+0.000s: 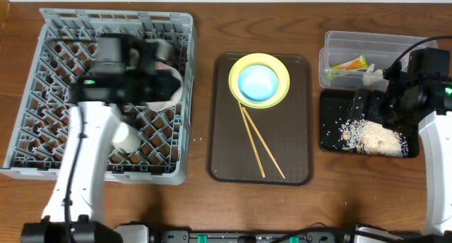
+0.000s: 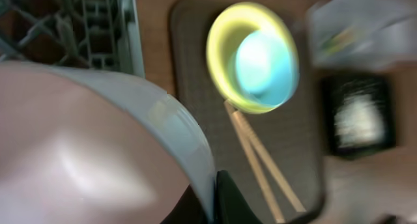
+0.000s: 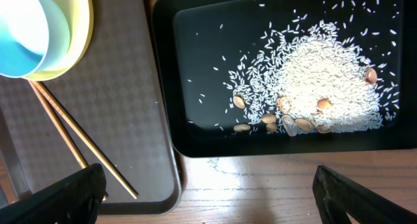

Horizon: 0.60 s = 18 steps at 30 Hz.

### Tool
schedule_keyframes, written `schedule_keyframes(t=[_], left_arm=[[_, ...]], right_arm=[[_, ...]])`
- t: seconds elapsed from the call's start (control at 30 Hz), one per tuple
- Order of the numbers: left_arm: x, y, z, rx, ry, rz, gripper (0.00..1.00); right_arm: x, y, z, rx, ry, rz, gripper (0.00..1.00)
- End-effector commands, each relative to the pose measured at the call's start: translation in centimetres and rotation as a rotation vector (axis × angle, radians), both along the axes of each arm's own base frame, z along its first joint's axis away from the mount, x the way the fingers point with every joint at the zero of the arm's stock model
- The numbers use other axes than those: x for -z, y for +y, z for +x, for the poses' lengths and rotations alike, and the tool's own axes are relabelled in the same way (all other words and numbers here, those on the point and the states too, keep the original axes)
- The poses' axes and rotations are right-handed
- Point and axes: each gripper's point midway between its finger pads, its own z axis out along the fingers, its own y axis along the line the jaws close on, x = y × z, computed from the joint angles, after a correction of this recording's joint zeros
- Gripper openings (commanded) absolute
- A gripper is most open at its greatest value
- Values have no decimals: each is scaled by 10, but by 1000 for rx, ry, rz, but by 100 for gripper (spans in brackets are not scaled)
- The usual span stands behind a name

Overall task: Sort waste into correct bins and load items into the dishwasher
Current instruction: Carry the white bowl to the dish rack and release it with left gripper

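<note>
Chopsticks point(image 1: 258, 140) two, plate point(image 1: 283, 78) one, pink bowl point(image 2: 78, 152) seemingly held

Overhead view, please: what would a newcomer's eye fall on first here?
The big grey dish rack fills the left, the left gripper holding a pink bowl over it. Mid-table, a blue bowl sits in a yellow plate; rice heaps in the black tray at right.

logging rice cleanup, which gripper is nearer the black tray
Right. The right gripper hovers above the black tray; the left gripper holds the pink bowl over the dish rack.
</note>
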Motion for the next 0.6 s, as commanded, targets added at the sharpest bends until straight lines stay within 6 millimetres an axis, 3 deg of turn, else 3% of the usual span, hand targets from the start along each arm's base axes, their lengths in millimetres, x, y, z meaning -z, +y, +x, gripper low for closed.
schedule_keyframes(t=[0.0,0.23,0.47,0.57], left_arm=[[-34,5,2,96,-74,-306,8],[-43,53,26,64,-145,-571,8],[-25,95,51,48,-158,-794,8],[-6,106,59,16,-122,-829,8]], right_arm=[[-10,-4,3,23,-28,2,99],[-9,-4,1,23,-21,3,99],[-8,-3,-2,23,-9,5,99],[-8,-3,-2,23,-9,6,99]])
